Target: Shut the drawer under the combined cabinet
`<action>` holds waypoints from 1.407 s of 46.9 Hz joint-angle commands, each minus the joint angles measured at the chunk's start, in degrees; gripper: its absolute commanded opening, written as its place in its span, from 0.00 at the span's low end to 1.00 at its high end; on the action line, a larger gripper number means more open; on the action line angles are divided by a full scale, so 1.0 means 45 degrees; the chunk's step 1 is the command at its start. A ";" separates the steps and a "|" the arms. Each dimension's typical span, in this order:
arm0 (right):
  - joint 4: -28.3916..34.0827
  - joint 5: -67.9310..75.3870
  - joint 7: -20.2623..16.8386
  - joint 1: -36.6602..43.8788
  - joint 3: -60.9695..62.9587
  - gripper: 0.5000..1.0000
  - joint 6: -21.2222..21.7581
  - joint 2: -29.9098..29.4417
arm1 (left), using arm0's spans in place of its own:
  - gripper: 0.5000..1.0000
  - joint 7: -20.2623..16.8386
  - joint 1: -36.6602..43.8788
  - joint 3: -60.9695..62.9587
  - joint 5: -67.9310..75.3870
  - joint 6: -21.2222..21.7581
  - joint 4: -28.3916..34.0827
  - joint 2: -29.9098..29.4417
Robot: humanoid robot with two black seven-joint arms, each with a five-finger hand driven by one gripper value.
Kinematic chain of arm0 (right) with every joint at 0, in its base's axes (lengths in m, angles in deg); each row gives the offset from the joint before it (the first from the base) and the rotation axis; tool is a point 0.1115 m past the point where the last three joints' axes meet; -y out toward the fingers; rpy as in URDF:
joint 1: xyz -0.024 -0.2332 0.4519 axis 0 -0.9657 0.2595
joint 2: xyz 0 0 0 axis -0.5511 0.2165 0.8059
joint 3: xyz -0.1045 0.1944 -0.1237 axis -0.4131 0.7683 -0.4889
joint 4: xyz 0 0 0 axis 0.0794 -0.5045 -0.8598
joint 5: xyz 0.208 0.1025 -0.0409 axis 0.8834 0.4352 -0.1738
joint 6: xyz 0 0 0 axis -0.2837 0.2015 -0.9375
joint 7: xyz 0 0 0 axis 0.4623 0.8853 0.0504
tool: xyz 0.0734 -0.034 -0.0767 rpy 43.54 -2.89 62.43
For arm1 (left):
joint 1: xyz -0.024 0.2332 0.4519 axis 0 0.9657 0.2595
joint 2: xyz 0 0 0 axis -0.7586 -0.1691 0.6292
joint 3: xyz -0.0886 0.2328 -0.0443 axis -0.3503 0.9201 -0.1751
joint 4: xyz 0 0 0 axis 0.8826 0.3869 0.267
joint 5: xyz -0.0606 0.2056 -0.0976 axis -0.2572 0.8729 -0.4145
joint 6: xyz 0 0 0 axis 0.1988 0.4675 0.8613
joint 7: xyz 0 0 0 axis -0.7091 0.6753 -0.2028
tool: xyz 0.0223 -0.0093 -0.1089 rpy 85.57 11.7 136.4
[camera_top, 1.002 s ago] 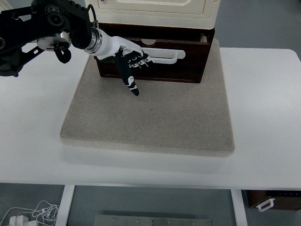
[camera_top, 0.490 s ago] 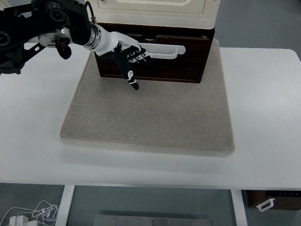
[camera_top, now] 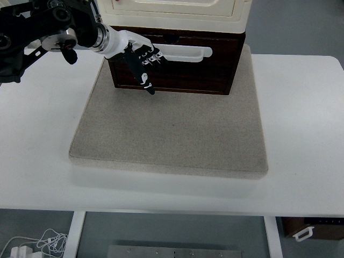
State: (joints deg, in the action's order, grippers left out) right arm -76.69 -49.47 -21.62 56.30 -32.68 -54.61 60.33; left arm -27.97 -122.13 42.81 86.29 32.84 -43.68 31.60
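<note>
My left hand (camera_top: 141, 59) sits against the front of the drawer (camera_top: 172, 67), toward its left end, with the fingers (camera_top: 149, 58) curled loosely beside the left end of the white handle (camera_top: 180, 52) and the thumb pointing down across the dark wood; it holds nothing that I can make out, and whether the fingertips touch the handle or only the panel I cannot tell. The drawer lies directly beyond my hand, toward the far edge of the table (camera_top: 301, 134), and its long axis runs left to right, parallel to that edge, so the push that I judge comes next goes straight away from me, square to the front. My right arm is out of view, so the left is the only one near. The drawer is a dark brown wooden box under the cream cabinet (camera_top: 177, 13), both standing at the far edge of a grey mat (camera_top: 172, 134) laid across the middle of the table. Its front looks nearly level with the cabinet above, so I judge little travel is left, and pressing off-centre may skew it
</note>
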 commanded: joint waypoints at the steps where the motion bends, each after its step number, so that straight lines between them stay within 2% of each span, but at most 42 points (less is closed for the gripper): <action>1: 0.0000 0.0000 0.0000 0.0000 0.0000 0.90 0.0000 0.0000 | 1.00 -0.0042 0.0020 -0.0118 0.0014 -0.0016 0.0150 -0.0013; 21: 0.0000 0.0000 0.0000 0.0000 0.0000 0.90 0.0000 0.0000 | 1.00 -0.0257 -0.0019 -0.0605 -0.0122 -0.0309 0.0150 0.0006; 31: 0.0000 0.0000 0.0000 0.0000 0.0000 0.90 0.0000 0.0000 | 1.00 -0.0335 0.0117 -0.2635 -0.0181 -0.1993 0.0033 0.0065; 44: 0.0000 0.0000 0.0000 0.0000 0.0000 0.90 0.0000 0.0000 | 1.00 -0.0589 0.0469 -0.6405 -0.1527 -0.1993 0.0169 0.0475; 56: 0.0000 0.0000 0.0000 0.0000 0.0000 0.90 0.0000 0.0000 | 1.00 -0.2189 0.0469 -0.9179 -0.2369 -0.1993 0.0306 0.0573; 66: 0.0000 0.0000 0.0000 0.0000 0.0000 0.90 0.0000 0.0000 | 1.00 -0.4045 0.0430 -1.1503 -0.2369 -0.1993 0.1457 0.0632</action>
State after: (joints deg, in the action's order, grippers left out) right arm -76.69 -49.47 -21.62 56.29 -32.68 -54.61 60.32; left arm -43.66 -120.12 -6.12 75.61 23.88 -39.35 34.54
